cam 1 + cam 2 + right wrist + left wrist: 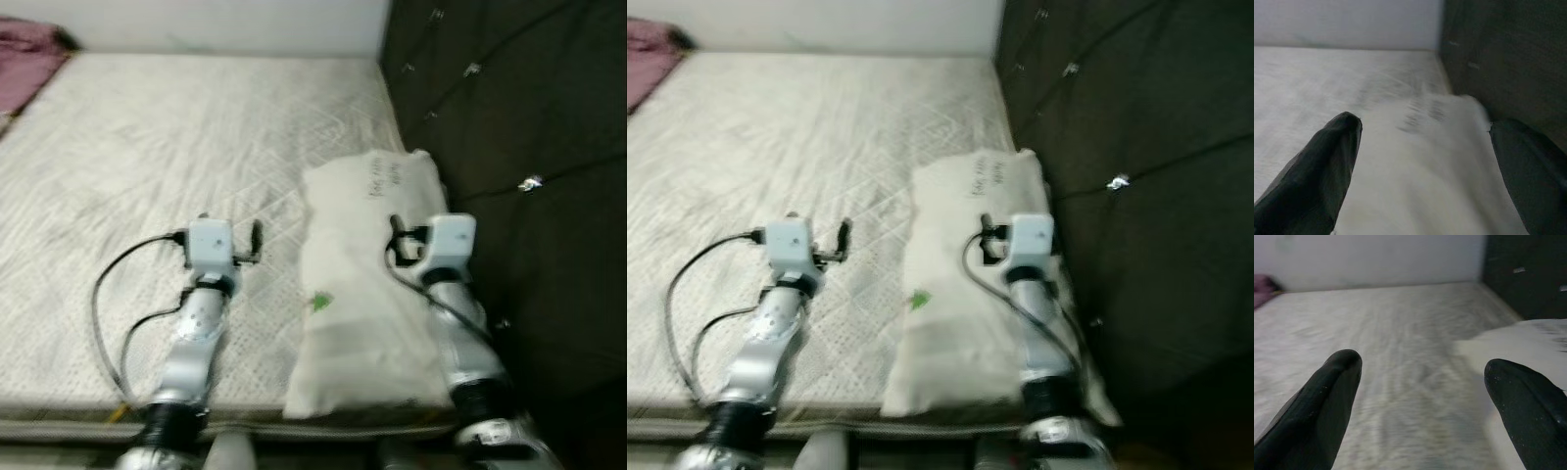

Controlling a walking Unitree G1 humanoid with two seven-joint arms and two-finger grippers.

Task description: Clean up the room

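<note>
Bare and quilted, the mattress (pixel 176 157) ran up to a pale wall, with a dark tufted headboard (pixel 519 147) along its right side and a purple cloth (pixel 29 59) bunched in the far left corner. A white pillow (pixel 362 294) lay lengthwise just beside the headboard. The right pincer (pixel 1422 147) hung high over it, fingers spread wide and grasping nothing; the left pincer (pixel 1422 382) hovered released above bare mattress near the pillow's left edge. Judging by the spread, a lift of the pillow was at hand; it looked soft and likely to sag, so both pincers would do best pinching opposite long edges together, keeping clear of the headboard.
</note>
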